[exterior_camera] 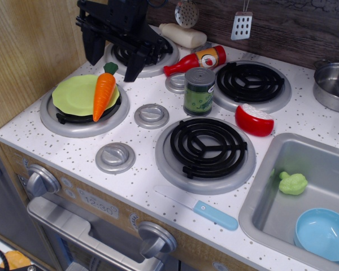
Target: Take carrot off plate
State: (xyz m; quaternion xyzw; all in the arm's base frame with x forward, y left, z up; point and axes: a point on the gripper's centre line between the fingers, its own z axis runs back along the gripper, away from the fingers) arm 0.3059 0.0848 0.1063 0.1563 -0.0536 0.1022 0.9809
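Glossy orange plastic toy carrot (103, 95), likely light, stiff and slippery, is lying across the flat light green plastic plate (73, 94), best pinched mid-body; black tool (113, 59) is hovering just behind it, open, holding nothing.

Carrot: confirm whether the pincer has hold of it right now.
No: the carrot lies on the plate, and the pincer hovers open above its green top, apart from it.

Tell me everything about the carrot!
The carrot is shiny orange plastic, cone-shaped, with a small dark green stub on top. It lies across the right side of the light green plate on the front left burner, its tip pointing toward the front. The black gripper hangs just behind it, not touching.
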